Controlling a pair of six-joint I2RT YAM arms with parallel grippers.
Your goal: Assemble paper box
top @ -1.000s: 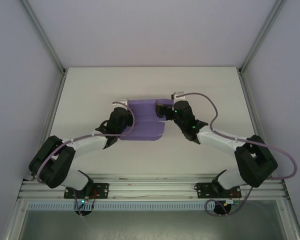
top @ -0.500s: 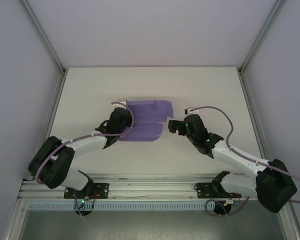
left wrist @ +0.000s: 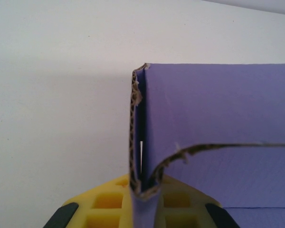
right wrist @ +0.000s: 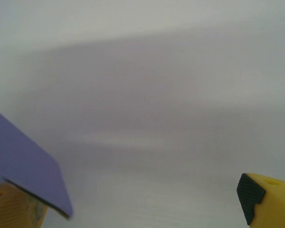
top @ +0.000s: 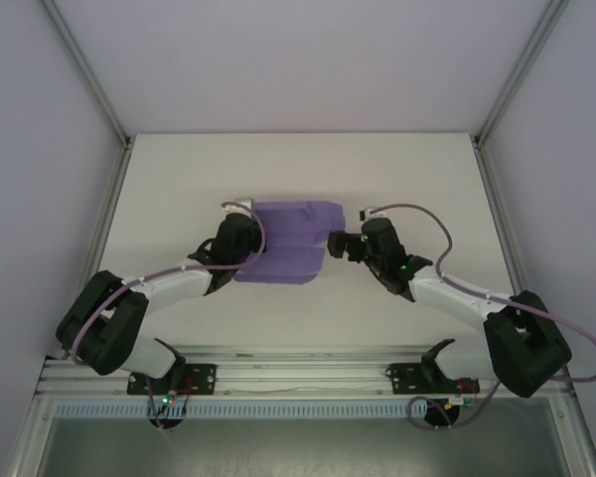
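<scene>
The purple paper box (top: 296,237) lies partly folded on the white table, with creased flaps raised. My left gripper (top: 240,241) is shut on its left edge. The left wrist view has the doubled cardboard edge (left wrist: 143,128) pinched between the yellow fingers (left wrist: 104,202) of the left gripper (left wrist: 145,197). My right gripper (top: 338,244) stands open just right of the box's right edge. In the right wrist view a purple corner (right wrist: 26,168) of the box lies over the left finger (right wrist: 9,209), and the right gripper (right wrist: 137,204) holds nothing.
The white table (top: 417,179) has bare room behind and to the right of the box. Grey enclosure walls and metal frame posts (top: 507,89) bound the table. A metal rail (top: 298,373) runs along the near edge by the arm bases.
My right gripper left the box's upper right corner, swung out to the right, then came back close to the box's right edge. The left gripper kept its hold.
</scene>
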